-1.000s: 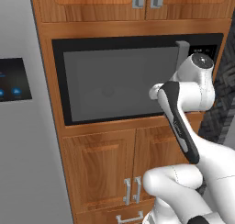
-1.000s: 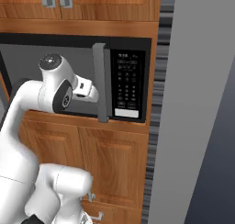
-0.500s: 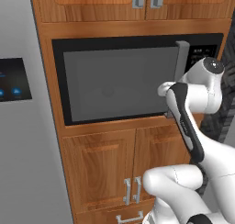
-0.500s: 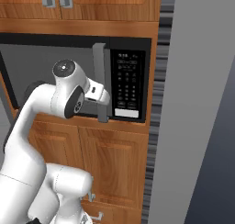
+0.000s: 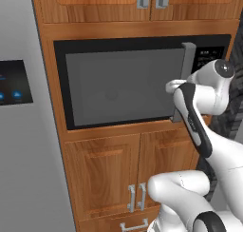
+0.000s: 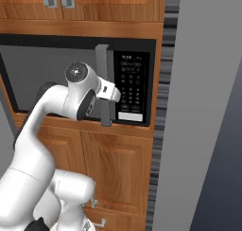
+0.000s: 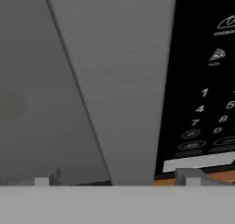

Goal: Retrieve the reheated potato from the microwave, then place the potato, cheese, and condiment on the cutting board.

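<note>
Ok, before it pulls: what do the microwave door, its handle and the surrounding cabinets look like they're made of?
The microwave door panel looks like smoked grey glass in a black frame, matte, with no sharp reflections. The handle is a grey vertical bar, seemingly brushed metal or plastic; the hand view shows faint streaking. The cabinets look like warm brown wood with visible grain.

Left base view: set behind arm at its left, faced forward at microwave door, fridge along left edge. Right base view: set behind arm at its right, faced at same microwave, keypad panel included. Door handle shared by both. Hand view: held very near handle, keypad beside it.
</note>
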{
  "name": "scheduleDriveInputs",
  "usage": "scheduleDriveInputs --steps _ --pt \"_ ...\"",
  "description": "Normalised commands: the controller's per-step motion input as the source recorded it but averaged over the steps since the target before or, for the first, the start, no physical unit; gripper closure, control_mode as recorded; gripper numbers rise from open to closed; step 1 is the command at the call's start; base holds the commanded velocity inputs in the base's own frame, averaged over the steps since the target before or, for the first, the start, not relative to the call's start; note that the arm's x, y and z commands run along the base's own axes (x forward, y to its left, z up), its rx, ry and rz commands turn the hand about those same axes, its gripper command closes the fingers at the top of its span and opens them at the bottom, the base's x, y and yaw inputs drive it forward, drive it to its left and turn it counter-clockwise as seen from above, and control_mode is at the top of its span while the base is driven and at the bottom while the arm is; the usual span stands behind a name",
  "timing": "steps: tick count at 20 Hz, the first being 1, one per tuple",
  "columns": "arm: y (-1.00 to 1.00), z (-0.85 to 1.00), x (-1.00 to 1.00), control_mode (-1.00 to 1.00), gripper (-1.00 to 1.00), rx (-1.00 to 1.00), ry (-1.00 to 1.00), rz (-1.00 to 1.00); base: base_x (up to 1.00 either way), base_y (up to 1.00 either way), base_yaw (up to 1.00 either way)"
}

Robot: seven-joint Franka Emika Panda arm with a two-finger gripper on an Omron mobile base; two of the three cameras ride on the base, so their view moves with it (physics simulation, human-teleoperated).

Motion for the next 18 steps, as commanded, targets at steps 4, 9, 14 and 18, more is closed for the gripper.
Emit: scheduleDriveInputs --steps 4,9,14,18 --pt "-0.05 0.0 0.44 -1.0 -1.0 0.0 -0.2 0.03 0.0 0.0 0.0" --pt "0.0 0.0 0.48 -1.0 -1.0 0.0 -0.16 0.0 0.0 0.0 0.0" --pt "0.0 0.0 0.62 -1.0 -1.0 0.0 -0.01 0.0 0.0 0.0 0.0" --pt "0.0 0.0 0.66 -1.0 -1.0 0.0 0.0 0.02 0.0 0.0 0.0"
